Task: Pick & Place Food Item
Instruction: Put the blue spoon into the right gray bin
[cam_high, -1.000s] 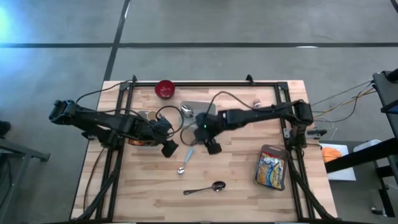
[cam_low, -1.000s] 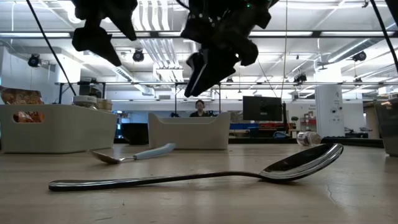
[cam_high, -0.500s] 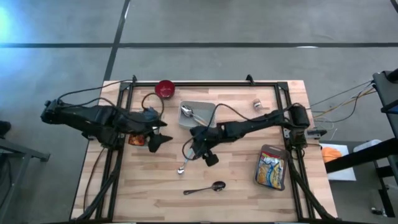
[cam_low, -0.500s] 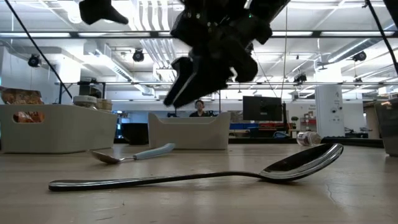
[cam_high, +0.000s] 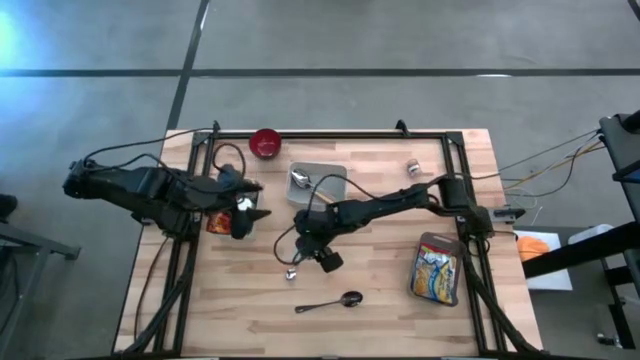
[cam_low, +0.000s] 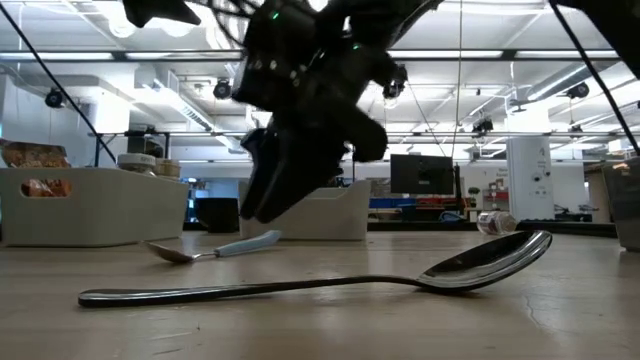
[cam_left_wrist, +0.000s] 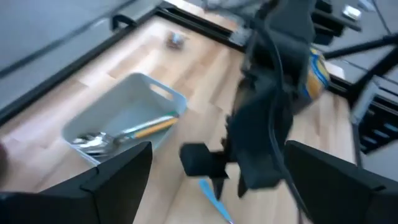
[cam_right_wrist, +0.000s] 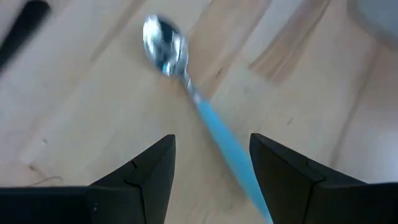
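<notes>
Where the overhead camera is looking straight down, a pale wooden plank table (cam_high: 380, 300) framed by black rails is carrying the whole scene. The right gripper (cam_high: 312, 252) is hanging over the table's middle, just beside the handle of a blue-handled spoon (cam_high: 292, 270) whose shiny bowl is lying toward the front edge. An all-metal spoon (cam_high: 328, 303) is lying nearer the front, apart from it. Behind the gripper a shallow grey rectangular tray (cam_high: 330, 178) is holding more cutlery, and a round red bowl (cam_high: 265, 143) is sitting at the back rail. The left gripper (cam_high: 247, 207) is waiting at the left side — its fingers spread wide, nothing between them. A crinkled food packet (cam_high: 437, 268) is lying flat near the right rail, well apart from both grippers.

At table height, the metal spoon (cam_low: 300, 280) is stretching across the foreground, polished and curved, with the blue-handled spoon (cam_low: 215, 248) behind it. The right gripper (cam_low: 275, 185) is hovering dark and bulky above the wood, not touching either.

From the left wrist, its own dark fingers (cam_left_wrist: 118, 174) are standing far apart, framing the grey tray (cam_left_wrist: 124, 118) and the other arm.

From the right wrist, two dark angular fingers (cam_right_wrist: 146, 168) are standing partly open and empty, with the blue plastic handle and mirror-bright bowl of the spoon (cam_right_wrist: 186, 87) lying on the grained wood between them.
</notes>
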